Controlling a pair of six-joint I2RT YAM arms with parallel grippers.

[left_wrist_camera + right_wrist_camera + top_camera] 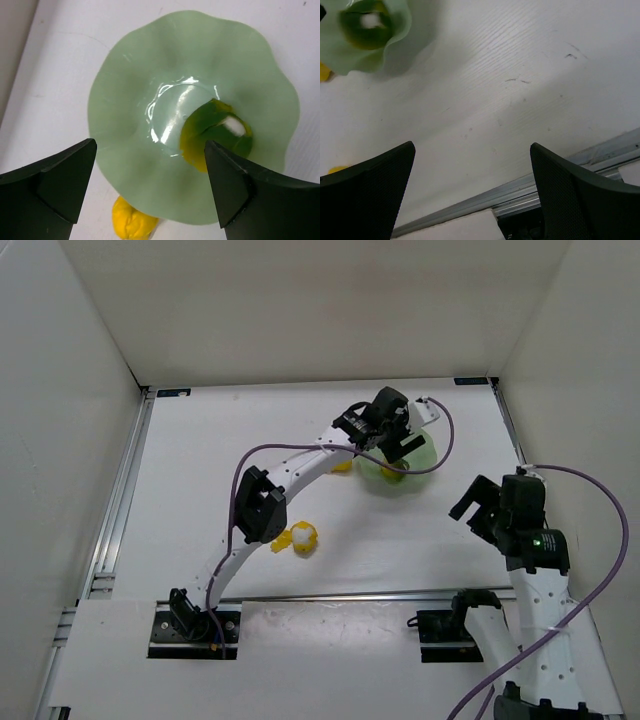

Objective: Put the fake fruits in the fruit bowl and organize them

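One of three fake fruits is in place: the green-yellow fruit (216, 134) lies inside the fruit bowl (125, 75), off centre against the sloping wall. Two are left on the desk (200, 460). The pear (131, 223), as I judge it with its stem not visible, lies just outside the bowl's rim; I cannot tell whether it touches. The white-patched yellow fruit (302, 537) lies well apart from the bowl, nearer the arm bases and close beside the left arm's elbow. I put the task at roughly a third done. The left tool (150, 145) hangs directly above the bowl with its jaws wide and nothing between them. The bowled fruit sits below it, beside the right-hand finger in the wrist view, and the pear lies under the tool's near side. The right tool (472, 146) is likewise wide and empty, standing over bare desk to the right, well clear of the bowl and of both loose fruits. Both outstanding fruits fall on the left arm's side, in my judgement.
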